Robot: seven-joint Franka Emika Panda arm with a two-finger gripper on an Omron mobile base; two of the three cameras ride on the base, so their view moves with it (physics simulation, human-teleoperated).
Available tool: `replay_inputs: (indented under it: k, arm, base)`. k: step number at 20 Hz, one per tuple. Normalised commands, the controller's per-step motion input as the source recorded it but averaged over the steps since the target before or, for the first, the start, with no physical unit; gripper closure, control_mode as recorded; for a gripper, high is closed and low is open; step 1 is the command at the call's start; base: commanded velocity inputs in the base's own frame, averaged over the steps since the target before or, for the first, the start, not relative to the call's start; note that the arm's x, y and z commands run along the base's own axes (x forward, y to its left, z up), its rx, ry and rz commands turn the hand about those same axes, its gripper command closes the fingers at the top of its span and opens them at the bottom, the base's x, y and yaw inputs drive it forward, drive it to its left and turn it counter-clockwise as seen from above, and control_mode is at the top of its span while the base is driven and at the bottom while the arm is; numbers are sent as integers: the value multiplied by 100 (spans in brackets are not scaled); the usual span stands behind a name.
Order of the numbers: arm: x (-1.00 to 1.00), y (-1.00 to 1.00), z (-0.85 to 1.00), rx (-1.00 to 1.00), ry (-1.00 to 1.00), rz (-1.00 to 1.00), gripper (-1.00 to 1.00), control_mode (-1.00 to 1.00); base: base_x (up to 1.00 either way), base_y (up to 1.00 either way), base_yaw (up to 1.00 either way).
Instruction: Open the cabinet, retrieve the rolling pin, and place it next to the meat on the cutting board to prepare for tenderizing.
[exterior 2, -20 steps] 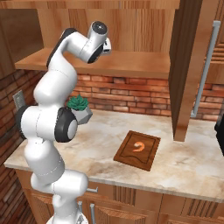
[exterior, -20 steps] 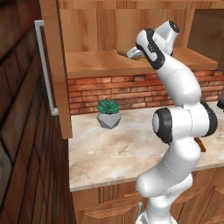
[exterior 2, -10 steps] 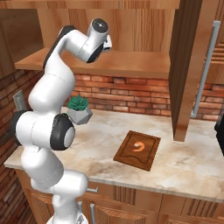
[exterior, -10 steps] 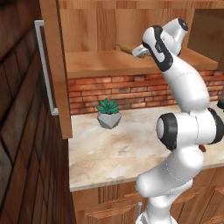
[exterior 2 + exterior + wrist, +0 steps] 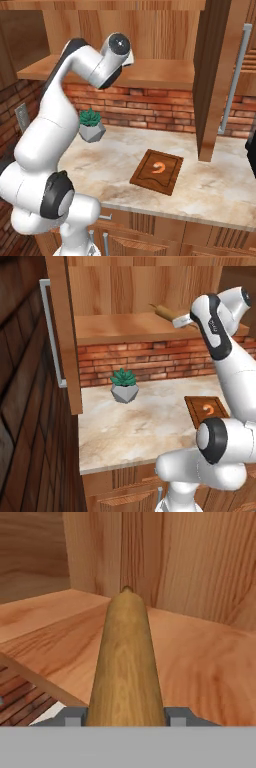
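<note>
The rolling pin (image 5: 127,662) runs straight away from the hand over the plank shelf of the open cabinet (image 5: 115,327). My gripper (image 5: 127,717) is shut on the pin's near end, with a fingertip pressed to each side. From the left base view the rolling pin (image 5: 164,311) lies slanted above the shelf's right part, and the gripper (image 5: 181,320) holds its lower right end. On the counter below, the cutting board (image 5: 150,181) carries the small orange meat (image 5: 160,167). The board (image 5: 197,405) and meat (image 5: 211,409) sit partly behind my arm.
A potted succulent (image 5: 124,387) stands on the counter near the brick wall. The cabinet's open left door (image 5: 62,336) and right door (image 5: 212,75) jut out on either side, each with a long grey bar handle (image 5: 234,80). Drawer fronts run below the counter edge.
The hand has moved to the right along the shelf with the rolling pin in it, and the arm's upper links have swung right and down. The jaws have kept the same width.
</note>
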Motion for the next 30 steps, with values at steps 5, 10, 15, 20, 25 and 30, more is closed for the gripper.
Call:
replay_inputs:
  k: [5,10,15,20,25,30]
  arm:
    - [-100,-25,14,0,0,-6,100,-100]
    - [-100,-24,1,0,0,-13,100,-100]
    - [-100,-30,-1,0,0,-12,100,-100]
    - [-100,-32,-10,0,0,-12,100,-100]
    - [-94,-29,-28,-3,0,-8,100,-100]
    - [-60,-7,-60,-9,4,-2,100,-100]
  base:
    - [0,0,0]
    - [0,0,0]
    - [0,0,0]
    - [0,0,0]
    - [0,0,0]
    - [0,0,0]
